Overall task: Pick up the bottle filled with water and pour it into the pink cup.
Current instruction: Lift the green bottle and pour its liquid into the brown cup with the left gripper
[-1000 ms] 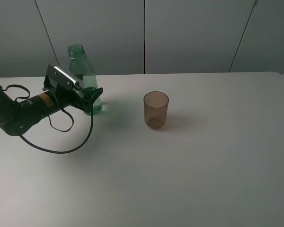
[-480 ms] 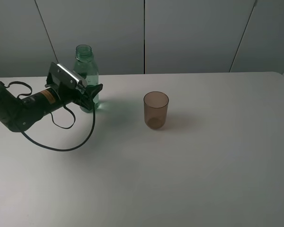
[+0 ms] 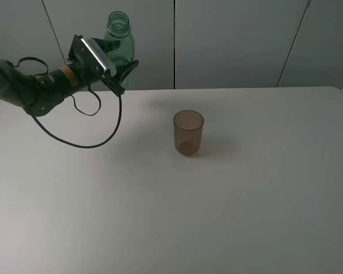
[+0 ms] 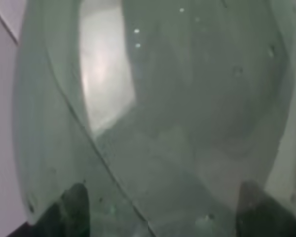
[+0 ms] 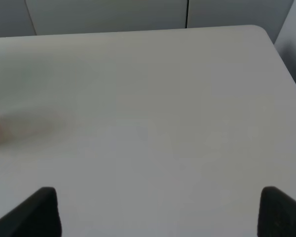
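the left end effector is clenched on the lower body of the bottle, which hangs upright above the far left of the bench, well apart from the pink cup standing near the middle. in the left wrist view the green wall of the bottle fills nearly everything, so how deep the fingers sit cannot be told. the right end effector is released, jaws wide, over bare bench and holding nothing.

risks, as i judge them:
- the neck has no cap, so a quick swing toward the cup could slop water out early
- the grip is low on a smooth, thin wall; once tipped, the weight above the jaws could make the bottle twist or slide in the hold
- squeezing soft plastic harder may push water up and out
- the cup is light and narrow; a nudge from the bottle or from the slack cable under the arm could topple it
- pouring from too high or tilting too fast would send the stream past the rim
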You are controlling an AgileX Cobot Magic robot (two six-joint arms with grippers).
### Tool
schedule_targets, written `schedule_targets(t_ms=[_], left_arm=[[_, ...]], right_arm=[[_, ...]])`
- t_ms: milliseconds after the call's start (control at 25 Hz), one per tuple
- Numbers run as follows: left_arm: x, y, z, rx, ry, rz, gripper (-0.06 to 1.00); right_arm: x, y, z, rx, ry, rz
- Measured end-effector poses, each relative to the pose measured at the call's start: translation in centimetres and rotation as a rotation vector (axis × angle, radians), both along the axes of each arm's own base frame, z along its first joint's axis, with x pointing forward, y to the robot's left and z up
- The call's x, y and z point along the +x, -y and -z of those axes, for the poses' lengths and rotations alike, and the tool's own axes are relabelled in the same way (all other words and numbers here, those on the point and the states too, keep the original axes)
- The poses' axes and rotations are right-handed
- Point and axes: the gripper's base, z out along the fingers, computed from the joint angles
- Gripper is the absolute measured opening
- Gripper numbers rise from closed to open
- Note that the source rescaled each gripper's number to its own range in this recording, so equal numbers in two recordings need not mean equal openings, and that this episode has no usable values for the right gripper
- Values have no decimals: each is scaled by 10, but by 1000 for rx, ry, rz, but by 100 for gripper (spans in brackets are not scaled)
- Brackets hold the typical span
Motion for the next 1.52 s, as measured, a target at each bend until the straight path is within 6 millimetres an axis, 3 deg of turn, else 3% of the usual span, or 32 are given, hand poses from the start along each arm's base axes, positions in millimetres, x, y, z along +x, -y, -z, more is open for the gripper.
schedule_targets(t_ms=[120, 360, 640, 1200, 1520], left_arm=[[17, 10, -8, 16, 65, 77, 2], [38, 32, -5, 89, 167, 209, 2], [40, 64, 17, 202, 236, 370, 1], [49, 99, 59, 312, 424, 428, 1], [44, 110, 62, 368, 551, 427, 1]], right_arm=[[0, 0, 0, 0, 0, 0], [0, 0, 0, 0, 0, 0], [0, 0, 0, 0, 0, 0], [0, 0, 0, 0, 0, 0], [0, 0, 0, 0, 0, 0]])
